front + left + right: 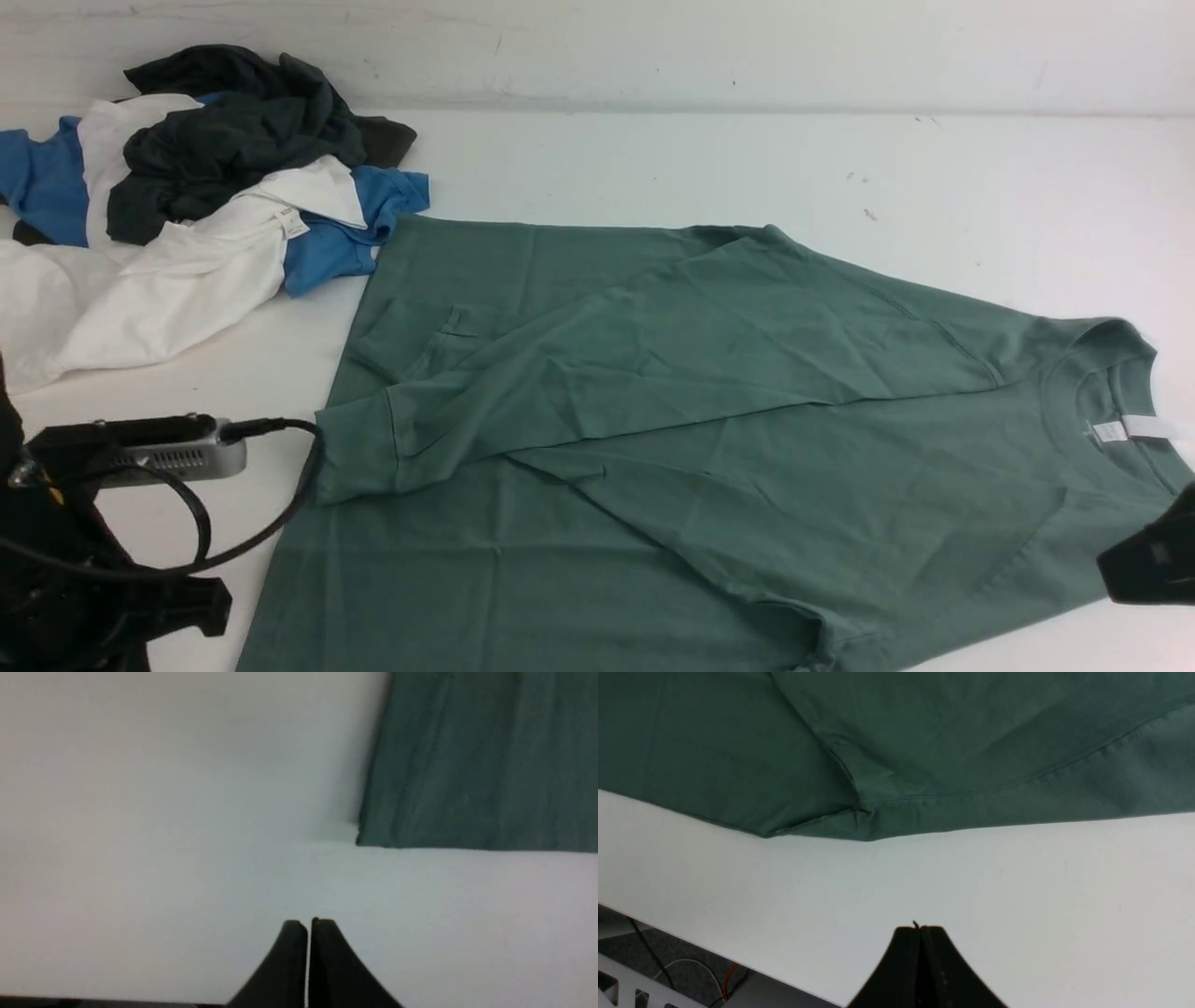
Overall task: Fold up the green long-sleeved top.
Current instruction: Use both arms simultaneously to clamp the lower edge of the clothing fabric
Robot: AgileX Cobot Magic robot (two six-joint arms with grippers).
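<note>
The green long-sleeved top [709,401] lies flat on the white table [747,168], its crew neck with a white tag [1130,429] at the right. One sleeve is folded across the body, and its ribbed cuff [359,457] rests near the top's left edge. My left gripper [308,924] is shut and empty over bare table, a short way from a corner of the green top [481,765]. Beside the top's folded edge [924,742], my right gripper [920,928] is also shut with nothing in it; it shows at the front view's right edge [1148,555], near the collar.
A heap of blue, white and dark grey garments [187,205] lies at the back left, touching the top's far corner. The left arm's black body and cable [140,467] fill the near left. The right wrist view shows the table's edge [691,942], with cables below.
</note>
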